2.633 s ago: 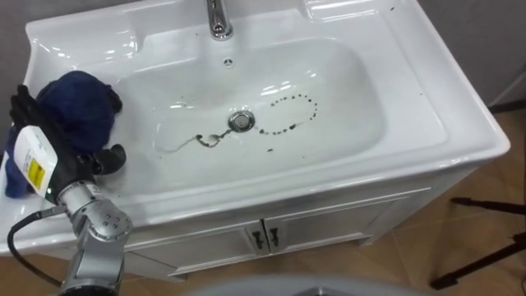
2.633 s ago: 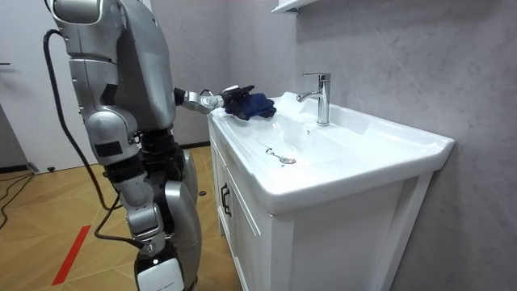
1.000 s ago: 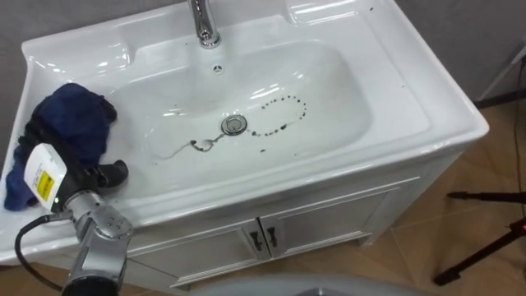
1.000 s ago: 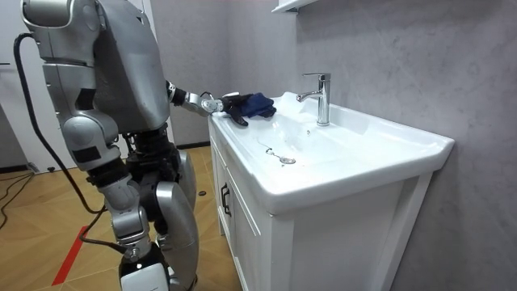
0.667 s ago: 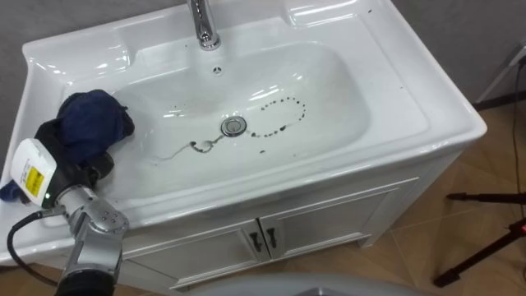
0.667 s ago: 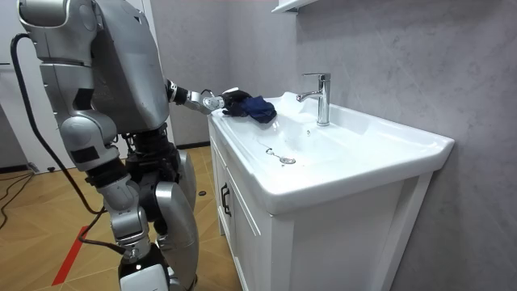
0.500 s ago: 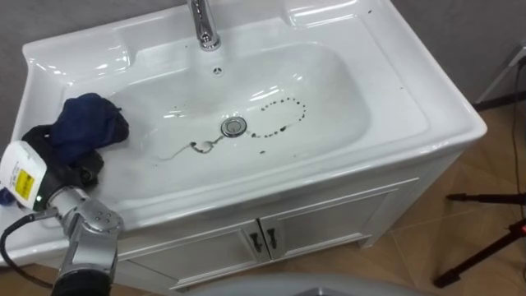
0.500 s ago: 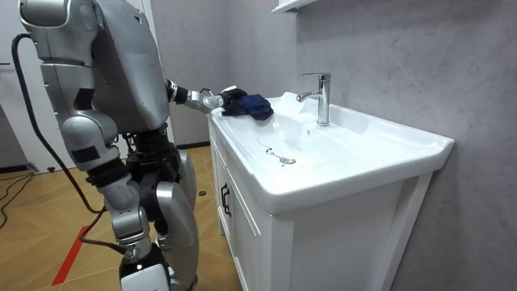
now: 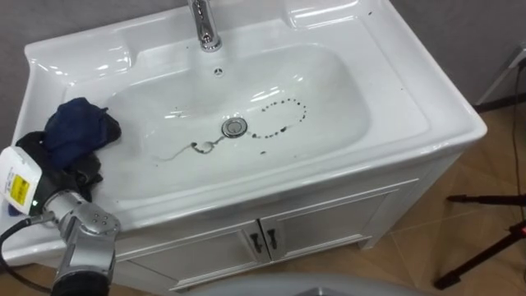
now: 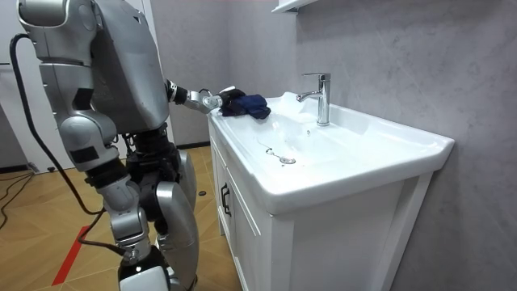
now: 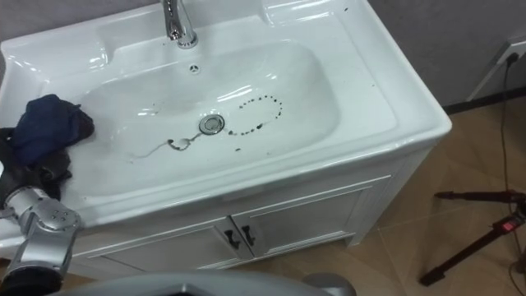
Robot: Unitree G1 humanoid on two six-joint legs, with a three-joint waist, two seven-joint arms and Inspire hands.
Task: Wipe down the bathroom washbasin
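Left eye view: L robot hand point(image 9: 62, 173) grips bunched cloth point(image 9: 78, 130) (no clear axis) at basin point(image 9: 411, 90) rim.

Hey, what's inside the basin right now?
A metal drain sits in the basin, with a dark squiggle to its left and a dotted dark loop to its right. The blue cloth lies at the left rim, hiding the surface beneath.

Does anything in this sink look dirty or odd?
Yes: the white basin carries a dark dotted loop right of the drain and a dark squiggle left of it. The blue cloth sits bunched on the left rim, in the left hand.
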